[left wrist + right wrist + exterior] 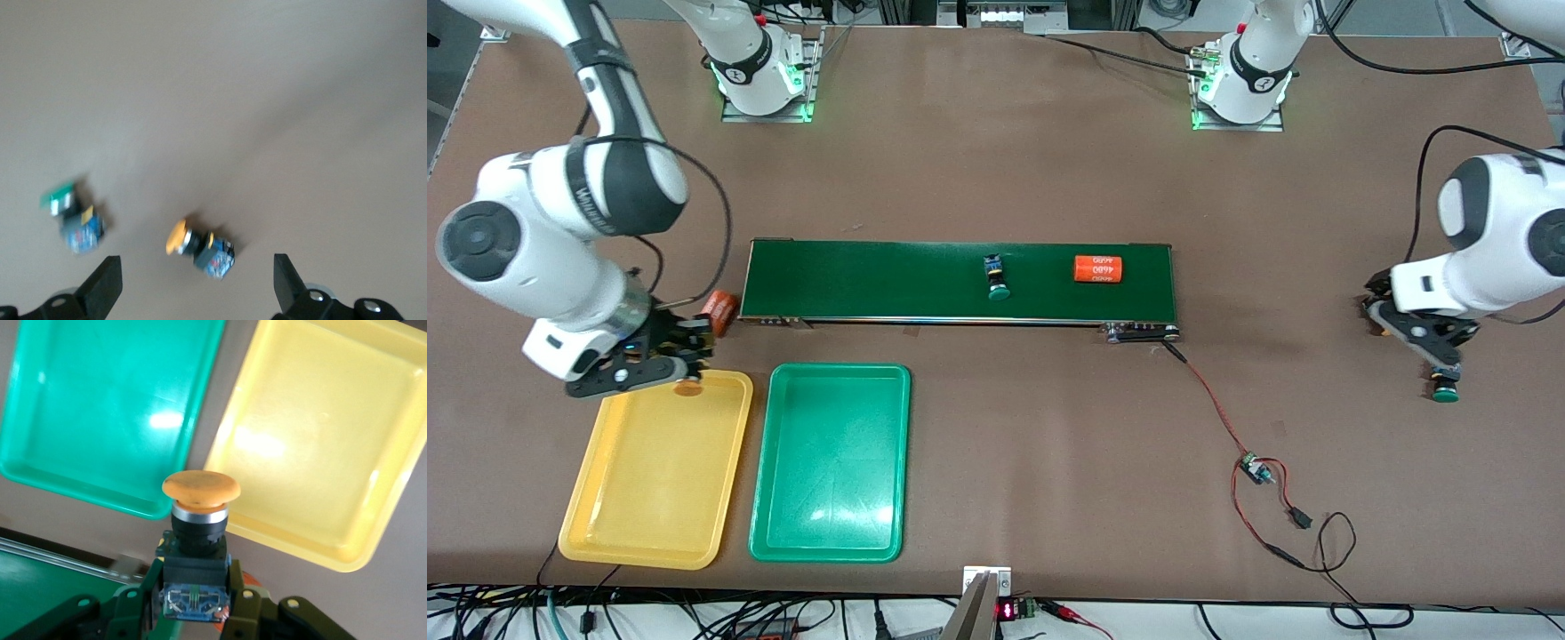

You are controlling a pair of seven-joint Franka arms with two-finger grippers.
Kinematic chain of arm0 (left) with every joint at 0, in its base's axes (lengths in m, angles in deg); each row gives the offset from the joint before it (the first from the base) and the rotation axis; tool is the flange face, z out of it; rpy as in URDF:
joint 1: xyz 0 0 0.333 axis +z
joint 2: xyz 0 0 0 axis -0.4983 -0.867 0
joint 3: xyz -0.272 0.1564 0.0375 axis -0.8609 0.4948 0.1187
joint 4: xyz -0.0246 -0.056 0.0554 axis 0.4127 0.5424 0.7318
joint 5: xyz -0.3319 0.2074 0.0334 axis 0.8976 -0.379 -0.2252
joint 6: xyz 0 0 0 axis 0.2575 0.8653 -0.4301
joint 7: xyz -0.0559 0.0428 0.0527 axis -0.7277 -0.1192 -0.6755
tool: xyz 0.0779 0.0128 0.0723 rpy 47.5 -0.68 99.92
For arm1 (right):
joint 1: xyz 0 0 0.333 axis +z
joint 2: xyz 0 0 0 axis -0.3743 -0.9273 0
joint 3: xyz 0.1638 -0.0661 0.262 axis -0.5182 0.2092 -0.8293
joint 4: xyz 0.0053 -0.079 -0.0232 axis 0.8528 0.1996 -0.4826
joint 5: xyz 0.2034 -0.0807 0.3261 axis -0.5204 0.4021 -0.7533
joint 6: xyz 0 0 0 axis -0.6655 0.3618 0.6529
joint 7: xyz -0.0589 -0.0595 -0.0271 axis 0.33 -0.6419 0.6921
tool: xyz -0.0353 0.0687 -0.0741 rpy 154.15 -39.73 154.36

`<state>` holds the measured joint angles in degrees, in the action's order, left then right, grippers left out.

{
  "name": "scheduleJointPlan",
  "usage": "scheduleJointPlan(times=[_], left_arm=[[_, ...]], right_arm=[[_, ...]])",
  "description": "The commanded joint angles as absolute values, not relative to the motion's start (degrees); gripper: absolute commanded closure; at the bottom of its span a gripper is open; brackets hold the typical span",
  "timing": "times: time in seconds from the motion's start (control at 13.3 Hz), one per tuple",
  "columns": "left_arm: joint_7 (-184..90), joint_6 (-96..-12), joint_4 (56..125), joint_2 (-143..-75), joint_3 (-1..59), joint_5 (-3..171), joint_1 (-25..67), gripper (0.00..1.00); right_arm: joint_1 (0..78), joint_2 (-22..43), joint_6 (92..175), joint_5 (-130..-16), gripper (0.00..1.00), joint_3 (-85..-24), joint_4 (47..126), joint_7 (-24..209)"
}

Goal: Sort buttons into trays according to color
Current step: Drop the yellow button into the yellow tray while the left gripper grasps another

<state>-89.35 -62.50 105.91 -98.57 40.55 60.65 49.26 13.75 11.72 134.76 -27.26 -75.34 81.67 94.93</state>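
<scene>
Trays [831,462] hold nothing yet: right gripper [680,360], clamped on an orange button [200,495], hangs over the yellow tray's [654,471] corner, while left gripper [197,287], fingers apart, hovers over two buttons [200,247] near the surface's edge, and one green button [996,277] lies on the belt [871,280].

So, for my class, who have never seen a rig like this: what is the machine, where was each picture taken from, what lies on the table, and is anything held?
Two robot arms work at a brown table.

The wide picture looks down from across the table; the other two come from cameras on each arm's wrist.

A conveyor belt carries a green-capped button and an orange cylinder. Nearer the camera sit a yellow tray and a green tray.

The right gripper, over the yellow tray's corner, is shut on an orange-capped button.

The left gripper is open above two more buttons on the table.
</scene>
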Motion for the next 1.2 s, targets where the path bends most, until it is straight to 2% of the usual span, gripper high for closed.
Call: scheduleJointPlan(times=[0.0,0.38,0.6,0.75,0.83,0.9,0.98,1.13], left_arm=[[-75.9,-61.7,106.8,-99.5,43.6,62.0,48.8,0.0],[-65.0,-63.5,108.5,-105.9,47.3,67.3,49.1,0.0],[-65.9,-73.9,109.4,-110.6,48.7,70.7,49.6,0.03],[-67.5,-75.5,109.3,-111.0,49.3,70.7,49.6,0.03],[-67.6,-75.5,109.4,-111.0,49.3,70.8,49.7,0.08],[-67.6,-75.5,109.4,-111.2,49.3,70.8,49.7,0.23],[-67.7,-75.0,109.4,-111.2,49.3,70.8,49.6,0.47],[-67.8,-73.9,109.4,-110.9,49.3,70.8,49.6,0.71]], right_arm=[[12.6,9.0,139.1,-21.7,0.81,-73.9,80.9,99.3],[11.9,2.6,149.9,-17.9,0.78,-69.5,80.9,99.2],[11.8,-0.6,155.0,-18.0,0.78,-69.0,80.9,98.7],[11.8,-3.6,159.9,-18.0,0.78,-67.3,81.1,98.8],[11.6,-5.2,162.2,-18.1,0.78,-67.1,81.3,98.6],[11.6,-6.6,163.9,-18.3,0.77,-66.8,81.3,98.6],[11.4,-7.6,165.3,-18.8,0.75,-66.7,81.5,98.4],[11.5,-9.1,167.5,-18.9,0.75,-66.7,81.7,98.1]])
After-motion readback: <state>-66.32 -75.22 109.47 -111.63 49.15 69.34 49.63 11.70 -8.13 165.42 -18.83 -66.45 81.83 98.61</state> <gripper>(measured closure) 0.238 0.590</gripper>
